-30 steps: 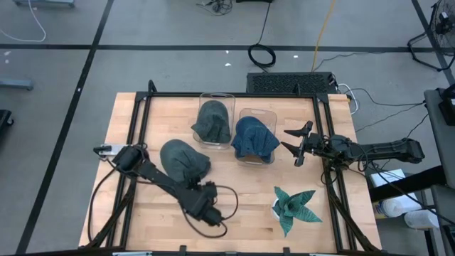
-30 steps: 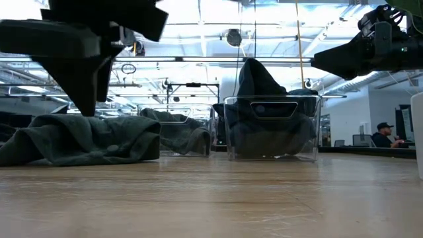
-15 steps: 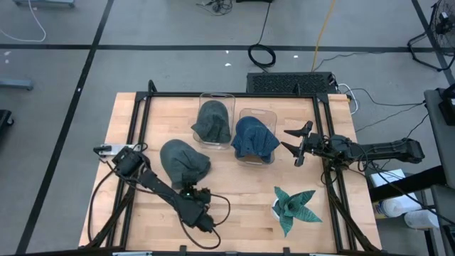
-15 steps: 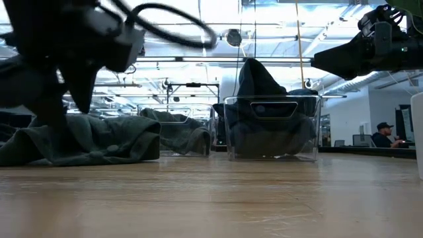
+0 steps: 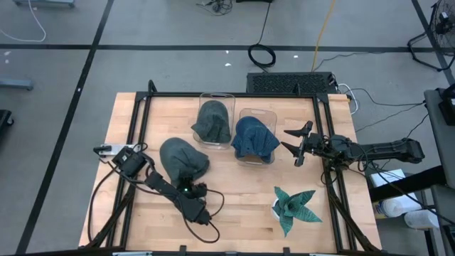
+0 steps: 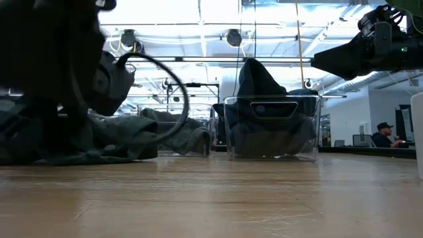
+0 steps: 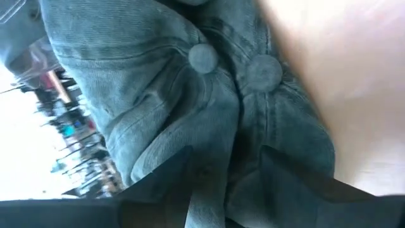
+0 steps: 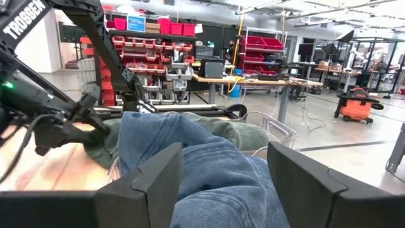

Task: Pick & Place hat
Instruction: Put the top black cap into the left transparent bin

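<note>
A grey-green hat (image 5: 181, 158) lies crown up on the wooden table, left of centre; the left wrist view shows its ribbed cloth and two buttons (image 7: 202, 57). My left gripper (image 5: 187, 186) is low at the hat's near edge, open, with its fingers on either side of a fold of the cloth. In the low view this arm is a dark mass (image 6: 53, 92) in front of the hat (image 6: 112, 142). My right gripper (image 5: 295, 146) waits open, above the table at its right side. My left gripper has one finger (image 7: 164, 183) on each side of a raised fold at the hat's near edge (image 7: 212, 190). The fingers slant down from the table's near side. The hat lies flat on the table. I cannot tell whether the fingers press the cloth.
Two clear bins stand at the table's far middle. One (image 5: 217, 98) holds a grey-green hat (image 5: 213, 121), the other (image 5: 257, 112) a blue hat (image 5: 254, 139). A green leafy plant (image 5: 295, 206) sits near right. A black frame (image 5: 142, 107) runs around the table.
My left gripper has come down and moved toward the table's far-left, from open table onto the near edge of the loose hat. In the low view its dark body has sunk in front of the hat. The hat has stayed in place.
</note>
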